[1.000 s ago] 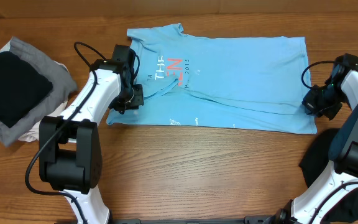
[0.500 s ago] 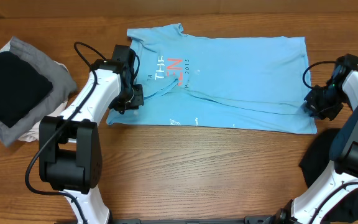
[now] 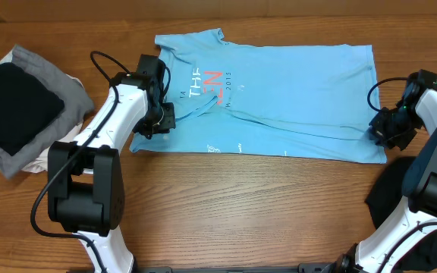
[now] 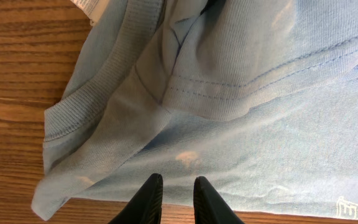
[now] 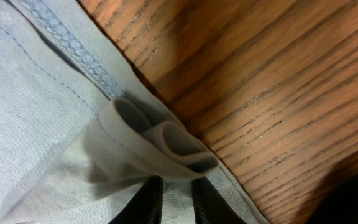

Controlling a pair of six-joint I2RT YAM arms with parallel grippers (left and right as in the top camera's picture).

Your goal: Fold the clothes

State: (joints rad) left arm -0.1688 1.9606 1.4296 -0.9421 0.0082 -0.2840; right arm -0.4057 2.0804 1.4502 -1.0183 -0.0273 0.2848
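Note:
The light blue T-shirt (image 3: pixel 294 91) with white and red-orange lettering lies spread across the far part of the table, collar to the left. My left gripper (image 3: pixel 160 121) is at its near-left edge by the sleeve. In the left wrist view its fingers (image 4: pixel 178 186) are slightly open above the shirt's lower edge (image 4: pixel 241 155). My right gripper (image 3: pixel 381 130) is at the shirt's right hem. In the right wrist view its fingers (image 5: pixel 171 186) are slightly open at a bunched fold of hem (image 5: pixel 148 143). A plain black garment (image 3: pixel 10 102) lies on the left pile.
The black garment rests on a grey cloth (image 3: pixel 67 95) and a white one at the left edge. Another dark cloth (image 3: pixel 393 193) lies at the near right beside the right arm's base. Bare wood table (image 3: pixel 241 205) runs along the front.
My right gripper has shifted very slightly at the shirt's right hem. The left gripper and the shirt look unchanged.

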